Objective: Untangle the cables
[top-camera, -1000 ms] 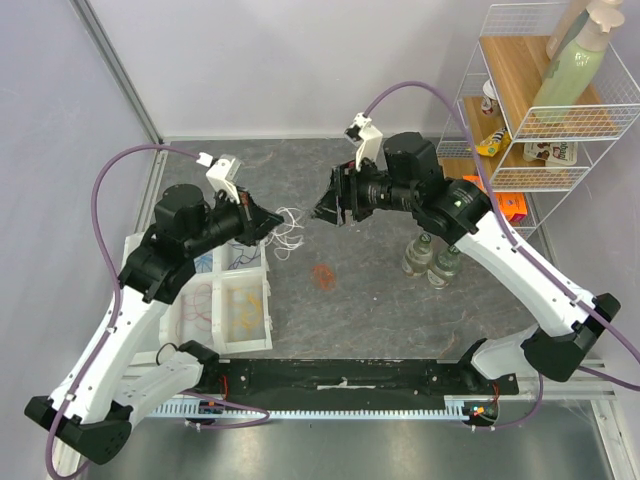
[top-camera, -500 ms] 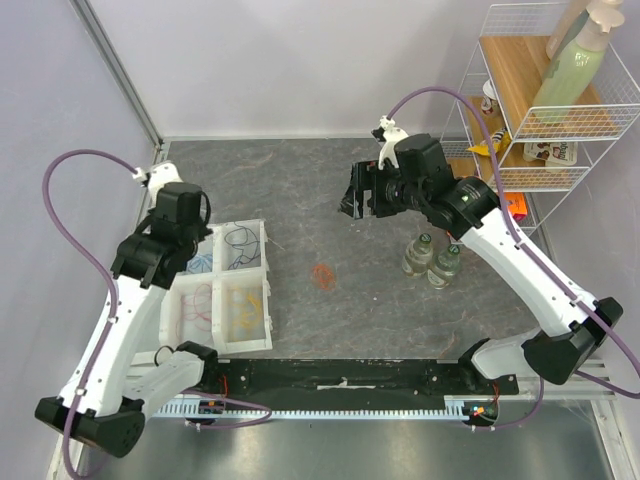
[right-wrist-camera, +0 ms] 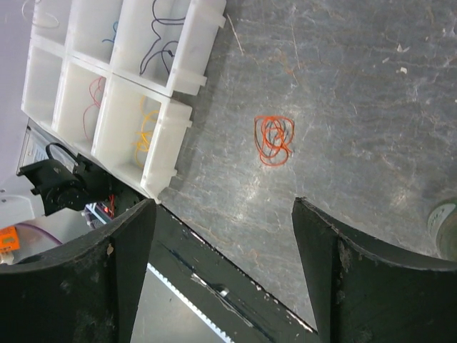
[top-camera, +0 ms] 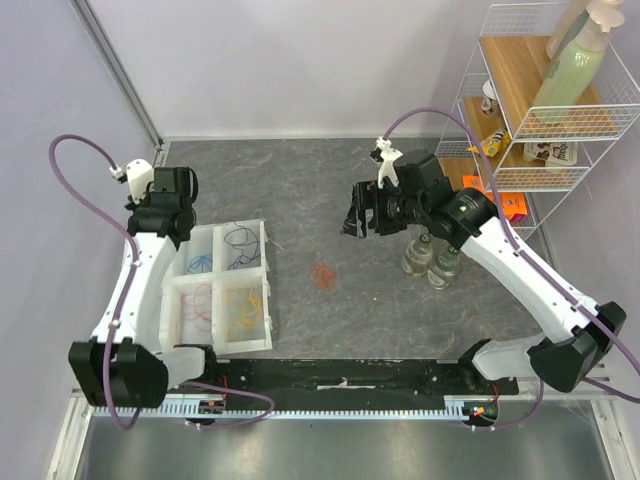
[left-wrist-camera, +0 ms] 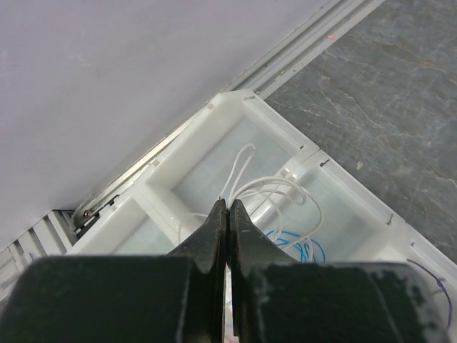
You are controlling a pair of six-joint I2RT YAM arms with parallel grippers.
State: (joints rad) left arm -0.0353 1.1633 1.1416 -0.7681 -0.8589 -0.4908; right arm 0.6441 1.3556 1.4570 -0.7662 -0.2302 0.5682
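Observation:
My left gripper [left-wrist-camera: 227,207] is shut on a bunch of thin white wire loops [left-wrist-camera: 285,187] and holds them over the far left compartment of the white sorting tray [left-wrist-camera: 235,100]. In the top view that gripper [top-camera: 163,220] sits at the tray's [top-camera: 266,262] far left corner. Other compartments hold blue [top-camera: 200,262], dark [top-camera: 240,240], red [top-camera: 200,300] and yellow [top-camera: 245,305] wires. A red-orange wire tangle [top-camera: 322,275] lies loose on the grey table, also in the right wrist view [right-wrist-camera: 275,139]. My right gripper [top-camera: 357,215] is open and empty, raised above the table [right-wrist-camera: 223,207].
Two small bottles [top-camera: 430,258] stand on the table below my right arm. A white wire shelf rack [top-camera: 540,110] with bottles and packets stands at the far right. A black rail [top-camera: 340,375] runs along the near edge. A wall lies just left of the tray.
My left arm swung left from the table's middle, carrying the white wires to the tray's far left corner. My right gripper drew back a little to the right.

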